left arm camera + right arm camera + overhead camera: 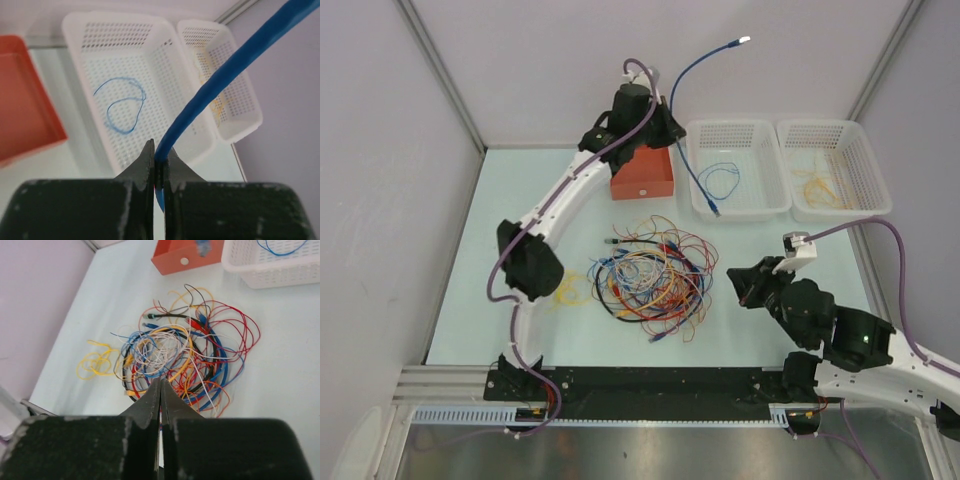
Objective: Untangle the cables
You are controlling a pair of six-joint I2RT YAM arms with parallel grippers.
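Nearest me, the right arm's black two-finger claw (pixel 744 287) (pixel 160 390) hangs well above the pale table top (pixel 770 335). Its fingers are pressed together, and I can make out nothing gripped between them. It points at the tangled heap of thin cables (pixel 650 280) (pixel 175 360), which lies just ahead of it in the middle of the table. The heap has red, orange, yellow, blue, white and black loops all knotted through one another. Just beside the heap on its left lies a small loose coil of yellow wire (pixel 565 293) (pixel 97 362).

Further back sits a shallow orange rectangular tray (pixel 642 175) (pixel 25 100) (pixel 187 255). Above its far right corner, the left arm's black claw (pixel 672 125) (pixel 160 155) is clamped tight on a thicker blue cable (pixel 700 65) (pixel 225 80). One end of that cable arcs up into the air. The other end hangs in the air near the nearer white perforated plastic basket (pixel 730 124) (pixel 125 30), where a thin blue wire loop (pixel 720 180) (pixel 122 107) lies. To its right, the second white perforated basket (pixel 865 135) (pixel 245 117) holds a thin yellow-orange wire (pixel 820 185) (pixel 215 105).
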